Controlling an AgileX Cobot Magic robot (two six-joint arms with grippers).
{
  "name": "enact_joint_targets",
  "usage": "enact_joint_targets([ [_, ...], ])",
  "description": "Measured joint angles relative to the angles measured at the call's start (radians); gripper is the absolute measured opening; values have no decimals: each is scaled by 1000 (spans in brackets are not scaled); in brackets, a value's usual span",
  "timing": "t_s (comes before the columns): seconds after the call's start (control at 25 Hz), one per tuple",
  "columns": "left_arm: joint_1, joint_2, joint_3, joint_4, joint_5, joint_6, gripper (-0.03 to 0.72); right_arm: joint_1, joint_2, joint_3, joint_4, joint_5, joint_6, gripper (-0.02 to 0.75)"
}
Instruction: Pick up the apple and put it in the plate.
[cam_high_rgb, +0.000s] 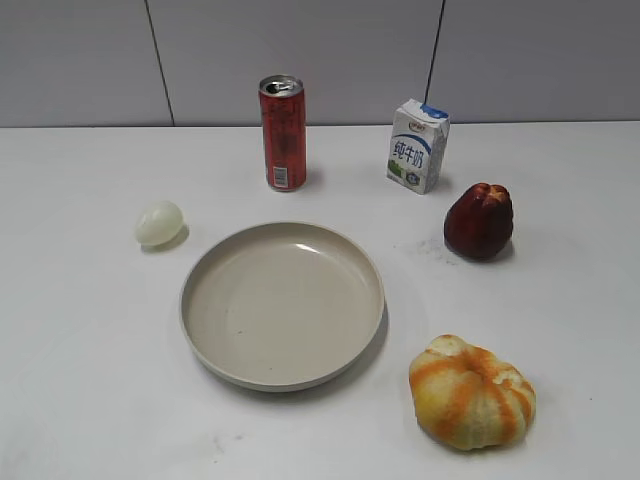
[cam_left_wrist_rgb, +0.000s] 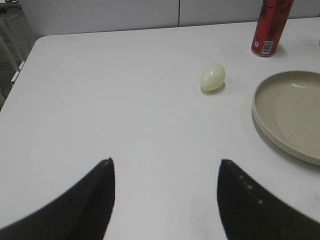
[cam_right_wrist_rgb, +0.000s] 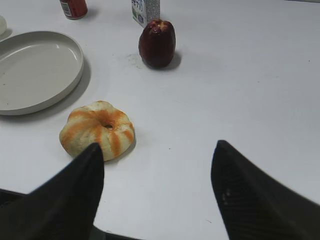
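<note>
The dark maroon-red, bell-shaped apple (cam_high_rgb: 479, 221) stands upright on the white table (cam_high_rgb: 90, 380), to the right of the large round beige plastic plate (cam_high_rgb: 282, 303) and well apart from it, just in front of a small white-and-blue milk carton (cam_high_rgb: 418, 145). The plate lies bare at the middle of the table. A tall red drink can (cam_high_rgb: 283, 132) stands behind the plate, a small pale egg-shaped object (cam_high_rgb: 159, 223) rests near its left rim, and an orange-and-yellow ribbed pumpkin-like fruit (cam_high_rgb: 471, 392) sits to its front right. The left gripper (cam_left_wrist_rgb: 165, 172) hovers over bare tabletop with its dark fingers spread wide and nothing between them. The right gripper (cam_right_wrist_rgb: 157, 160) is likewise spread apart and holds nothing, with the pumpkin-like fruit just beside its left finger (cam_right_wrist_rgb: 75, 190) and the apple farther ahead.
</note>
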Motion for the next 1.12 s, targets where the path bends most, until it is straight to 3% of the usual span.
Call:
enact_joint_targets([
  [0.64,0,0,0,0,0,0,491,0,18,-7,-2,-16,0,539],
  [1.12,0,0,0,0,0,0,491,0,399,-30,18,-376,8,543],
])
